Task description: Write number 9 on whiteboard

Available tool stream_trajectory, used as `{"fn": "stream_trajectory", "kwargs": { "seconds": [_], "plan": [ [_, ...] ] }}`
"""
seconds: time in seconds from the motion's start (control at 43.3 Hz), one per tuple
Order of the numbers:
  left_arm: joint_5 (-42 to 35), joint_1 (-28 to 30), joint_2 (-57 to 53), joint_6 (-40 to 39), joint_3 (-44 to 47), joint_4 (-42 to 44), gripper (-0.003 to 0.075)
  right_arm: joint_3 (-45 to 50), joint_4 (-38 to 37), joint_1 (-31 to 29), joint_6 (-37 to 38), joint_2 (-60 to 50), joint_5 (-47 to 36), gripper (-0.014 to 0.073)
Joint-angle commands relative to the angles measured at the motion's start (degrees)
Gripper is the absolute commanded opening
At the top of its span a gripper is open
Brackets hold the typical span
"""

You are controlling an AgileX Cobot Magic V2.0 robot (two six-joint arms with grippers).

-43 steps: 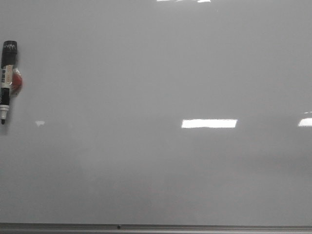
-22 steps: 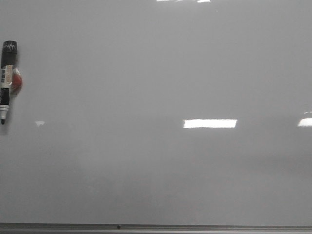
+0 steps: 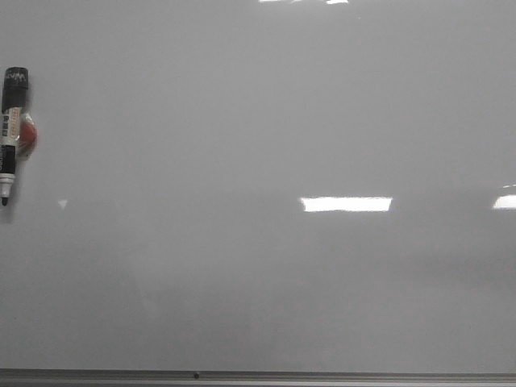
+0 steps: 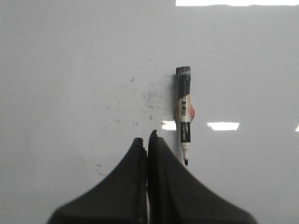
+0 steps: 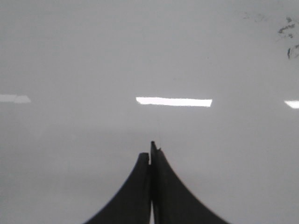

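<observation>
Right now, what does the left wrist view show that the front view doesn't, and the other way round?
Only the left wrist view shows the left gripper, jaws together and empty, and faint dark smudges near the marker. Only the front view shows the metal rail along the lower edge. Both show the whiteboard with no 9 drawn, the uncapped marker tip down, and bright light reflections.

Likely an office, classroom or lab wall — cannot tell which. A large glossy pale grey whiteboard (image 3: 266, 121) fills the front view, with a thin metal rail (image 3: 258, 376) along its lower edge. A black-capped marker (image 3: 11, 133) sits upright at the board's left edge, tip down, beside a small red holder (image 3: 28, 135). Bright rectangular ceiling-light reflections (image 3: 346, 204) on the gloss — indoor strip lighting. Faint smudged ink marks (image 4: 140, 100) near the marker.
</observation>
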Motion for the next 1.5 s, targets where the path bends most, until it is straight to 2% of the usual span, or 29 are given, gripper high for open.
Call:
{"fn": "stream_trajectory", "kwargs": {
  "seconds": [0.0,0.116,0.347,0.416,0.578,0.762,0.809,0.878,0.924,1.04,1.132,1.294,1.479],
  "plan": [
    [-11.23,0.10,-1.08,-0.44,-1.39,-0.88,-0.0019,-1.95,-0.35,-0.39,-0.07,-1.13,-6.44,-0.0062],
    [-11.34,0.10,-0.83,-0.44,-7.05,-0.88,-0.0019,-6.81,-0.35,-0.39,-0.07,-1.13,-4.14,-0.0061],
    [5.79,0.10,8.06,-0.44,-22.57,1.32,-0.0019,-21.00,-0.35,-0.39,-0.07,3.37,5.31,-0.0060],
    [8.30,0.10,12.23,-0.44,-25.29,1.39,-0.0019,-24.27,-0.35,-0.39,-0.07,6.97,7.25,-0.0060],
    [9.72,0.10,19.66,-0.44,-28.11,1.39,-0.0019,-28.10,-0.35,-0.39,-0.07,13.79,9.55,-0.0060],
    [9.54,0.10,21.65,-0.44,-27.97,1.39,-0.0011,-28.42,-0.35,-0.39,-0.07,16.28,10.09,-0.0038],
    [9.49,0.10,21.65,-0.44,-27.89,1.39,0.0016,-28.42,-0.35,-0.34,-0.07,16.28,10.13,-0.0001],
    [9.49,0.10,21.65,-0.44,-27.89,1.39,0.0107,-28.42,-0.35,-0.34,-0.07,16.28,10.13,0.0092],
    [9.49,0.10,21.65,-0.44,-27.89,1.39,0.0197,-28.42,-0.35,-0.34,-0.07,16.28,10.13,0.0178],
    [9.38,0.10,21.65,-0.44,-27.89,1.05,0.0484,-28.42,-0.35,-0.34,-0.12,16.28,10.13,0.0425],
    [9.39,0.10,21.75,-0.44,-27.84,0.95,0.0613,-28.42,-0.35,-0.34,-0.12,16.28,10.13,0.0533],
    [9.80,-1.23,26.01,0.16,-27.96,0.67,0.0619,-28.42,-0.35,-0.34,-0.12,16.28,10.07,0.0548],
    [9.97,-7.58,38.92,0.16,-30.50,0.67,0.0619,-28.42,-0.35,-0.34,-0.12,16.28,10.07,0.0548]
  ]
}}
